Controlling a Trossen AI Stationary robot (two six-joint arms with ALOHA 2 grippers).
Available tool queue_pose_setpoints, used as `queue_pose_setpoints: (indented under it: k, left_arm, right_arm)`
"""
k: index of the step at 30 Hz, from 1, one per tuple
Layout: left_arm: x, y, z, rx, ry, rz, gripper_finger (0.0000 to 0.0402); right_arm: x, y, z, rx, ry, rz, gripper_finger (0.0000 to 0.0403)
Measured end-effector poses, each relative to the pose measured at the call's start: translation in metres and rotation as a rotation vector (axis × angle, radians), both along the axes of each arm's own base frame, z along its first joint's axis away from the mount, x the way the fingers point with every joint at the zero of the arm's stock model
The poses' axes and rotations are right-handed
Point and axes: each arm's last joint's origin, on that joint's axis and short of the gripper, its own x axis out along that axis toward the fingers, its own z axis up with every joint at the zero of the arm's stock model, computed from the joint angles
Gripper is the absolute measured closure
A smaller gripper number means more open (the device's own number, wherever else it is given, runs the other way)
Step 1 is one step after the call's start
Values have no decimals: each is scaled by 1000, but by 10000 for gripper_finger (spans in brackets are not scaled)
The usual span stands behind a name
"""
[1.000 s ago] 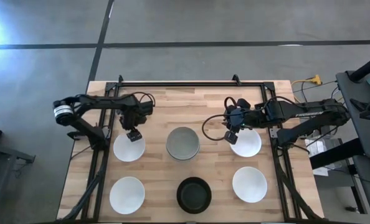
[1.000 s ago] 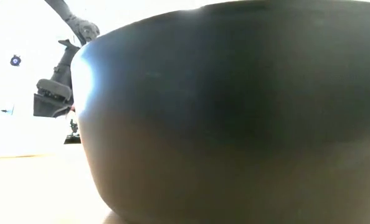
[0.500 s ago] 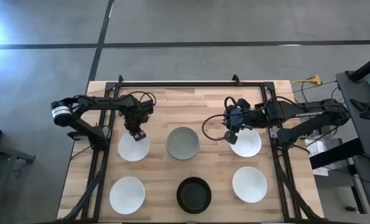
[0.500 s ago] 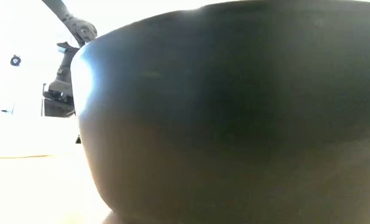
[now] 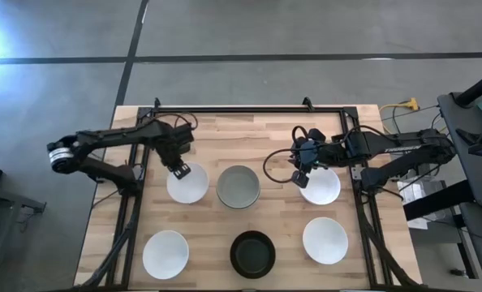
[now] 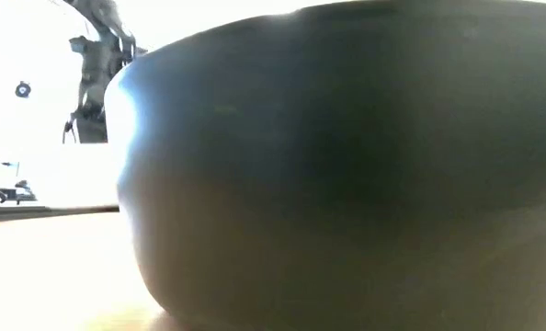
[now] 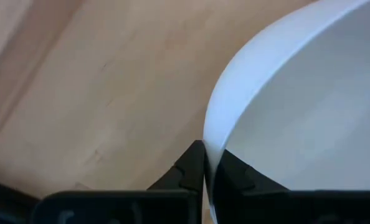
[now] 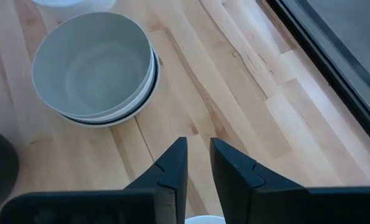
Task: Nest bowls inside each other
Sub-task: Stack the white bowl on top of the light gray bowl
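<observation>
My left gripper [image 5: 178, 170] is shut on a white bowl [image 5: 187, 185] at the table's middle left, just left of a nested stack with a light grey bowl on top [image 5: 238, 186] [image 8: 94, 68]. A black bowl [image 5: 252, 253] stands near the front edge and fills the low view [image 6: 346, 156]. More white bowls rest at the front left [image 5: 165, 253], front right [image 5: 324, 240] and middle right [image 5: 320, 186]. My right gripper [image 5: 299, 178] [image 8: 197, 158] hovers at the left rim of the middle-right bowl, its fingers a narrow gap apart with nothing between them. My left gripper pinches the white bowl's rim [image 7: 211, 134] on its far-left side, one finger [image 7: 191, 165] outside the wall and the other inside. The fingers come from above, slanting down. Whether the bowl's bottom is clear of the table cannot be seen.
A black frame [image 5: 233, 109] runs along the table's far edge and both sides. Bare wood lies between the bowls and along the far side. Cables and equipment [image 5: 468, 146] sit off the table's right edge.
My left gripper has shut on the white bowl's far-left rim and moved toward the table's right and slightly toward the far edge, closer to the grey stack. The bowl has come along with it.
</observation>
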Motion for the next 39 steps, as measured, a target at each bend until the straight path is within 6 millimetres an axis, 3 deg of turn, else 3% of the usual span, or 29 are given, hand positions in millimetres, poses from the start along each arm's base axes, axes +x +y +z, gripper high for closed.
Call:
queue_pose_setpoints:
  k: [9,16,27,39]
  left_arm:
    - [-18,-12,78,93,-306,158,401]
    - [6,-21,126,55,-673,182,401]
    - [107,-22,117,-76,-518,23,401]
    - [168,-9,88,-72,-177,-93,401]
  right_arm:
    - [1,0,0,-1,-1,5,339]
    - [3,0,-2,-5,5,5,339]
    - [-6,-1,-3,-6,61,-2,339]
    - [-28,-3,12,20,12,-34,339]
